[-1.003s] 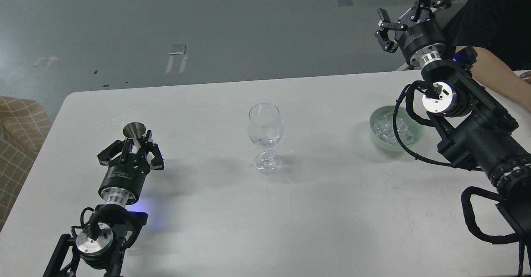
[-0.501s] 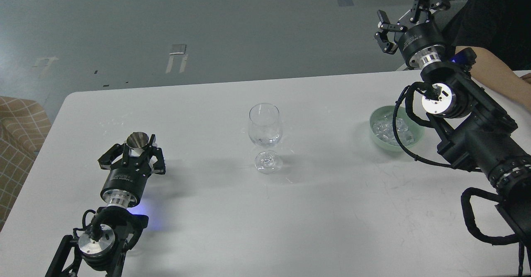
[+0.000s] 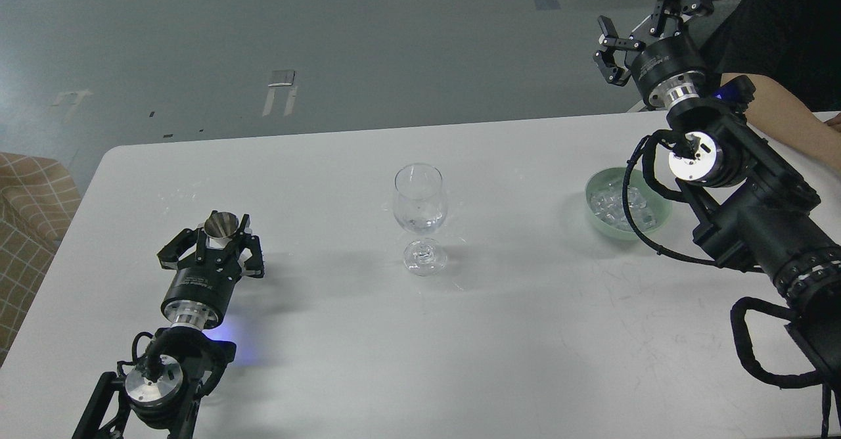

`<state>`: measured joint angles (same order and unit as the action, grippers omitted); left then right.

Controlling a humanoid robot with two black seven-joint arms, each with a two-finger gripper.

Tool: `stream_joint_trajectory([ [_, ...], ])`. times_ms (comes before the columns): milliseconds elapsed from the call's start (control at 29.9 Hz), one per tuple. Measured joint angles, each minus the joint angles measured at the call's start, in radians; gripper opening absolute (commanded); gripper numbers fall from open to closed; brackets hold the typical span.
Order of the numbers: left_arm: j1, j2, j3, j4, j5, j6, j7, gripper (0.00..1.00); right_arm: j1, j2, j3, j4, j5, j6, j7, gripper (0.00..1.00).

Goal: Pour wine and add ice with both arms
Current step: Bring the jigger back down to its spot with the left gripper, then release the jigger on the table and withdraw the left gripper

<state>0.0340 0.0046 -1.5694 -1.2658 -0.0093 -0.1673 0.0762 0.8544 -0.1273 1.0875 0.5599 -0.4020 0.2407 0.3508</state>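
A clear stemmed wine glass point(image 3: 420, 204) stands upright at the middle of the white table point(image 3: 525, 334); it looks nearly empty. My left gripper point(image 3: 220, 236) is low over the table's left side, shut on a small metal measuring cup point(image 3: 221, 224) whose mouth faces up. A pale green bowl point(image 3: 594, 219) at the right holds several clear ice cubes point(image 3: 614, 202). My right gripper point(image 3: 647, 15) is open and empty, raised high beyond the table's far edge, above and behind the bowl. My right arm's cable partly crosses the bowl.
A person's bare forearm point(image 3: 788, 117) rests on the table's far right corner, just behind my right arm. A checked cushion point(image 3: 26, 229) sits off the table's left edge. Grey floor lies beyond the far edge.
My left gripper has sunk very slightly, carrying the metal cup with it. My right gripper has barely shifted. The glass and bowl have not moved.
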Motion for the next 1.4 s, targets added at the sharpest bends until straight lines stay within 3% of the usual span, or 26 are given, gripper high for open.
stream_joint_trajectory([
  [435, -0.003, 0.0, 0.003, 0.0, 0.001, 0.002, 0.002, 0.64, 0.0, -0.002, 0.001, 0.0, 0.0, 0.0, 0.0, 1.0],
  [568, -0.003, 0.002, 0.003, 0.0, 0.001, 0.003, 0.005, 0.83, 0.001, -0.002, 0.002, 0.0, 0.0, 0.0, 0.0, 1.0],
  [769, -0.005, 0.003, 0.004, 0.0, 0.002, 0.006, 0.009, 0.98, 0.002, -0.003, 0.002, 0.0, 0.0, 0.0, 0.0, 1.0],
  [1404, 0.029, 0.009, 0.003, -0.015, 0.002, 0.006, 0.011, 0.98, 0.002, -0.005, 0.003, 0.001, 0.0, -0.002, 0.0, 1.0],
])
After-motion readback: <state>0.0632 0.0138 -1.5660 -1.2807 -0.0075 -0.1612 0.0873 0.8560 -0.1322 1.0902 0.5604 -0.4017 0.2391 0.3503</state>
